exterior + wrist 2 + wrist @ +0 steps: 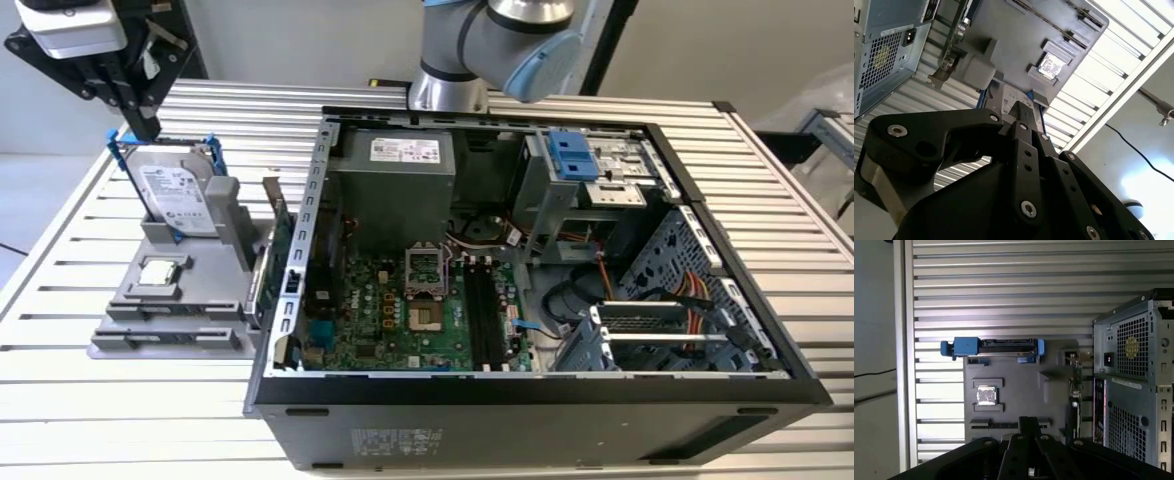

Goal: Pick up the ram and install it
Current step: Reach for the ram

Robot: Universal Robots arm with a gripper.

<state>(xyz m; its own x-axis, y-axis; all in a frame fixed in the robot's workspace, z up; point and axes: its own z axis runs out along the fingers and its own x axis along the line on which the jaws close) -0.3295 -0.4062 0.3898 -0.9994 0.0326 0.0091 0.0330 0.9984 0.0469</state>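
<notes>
Ribbed aluminium tabletop (54, 400). Open black tower computer case (534, 425) lies on its side mid-tabletop, green motherboard (400, 320) exposed.

Grey plastic parts holder (200, 338) sits toward the tabletop's edge at the exterior view's left, just beside the case.

- Silver hard drive in a blue frame (174, 195) stands upright at the holder's far end. It has a white label, print not made out.
- Square silver CPU chip (160, 271) lies flat in a recess mid-holder. Its markings cannot be read.
- Thin dark circuit-board stick, the ram (1074, 390), stands on edge in a long slot across the holder's near end. It is seen edge-on in the first wrist view, so chips and label are hidden.

Other labels: a white sticker (404, 150) on the grey power supply at the case's far end, and a pale sticker (394, 440) on the case's near wall. Neither is legible.

Black end effector (139, 128) hangs over the holder's far end, tip just above the hard drive's frame and well apart from the ram. Its tip reads as one closed block in both wrist views, with nothing held.

Silver and pale-blue robot arm (494, 40) is cut off at the exterior view's top edge. The end effector's linkage covers part of the holder in both wrist views.
</notes>
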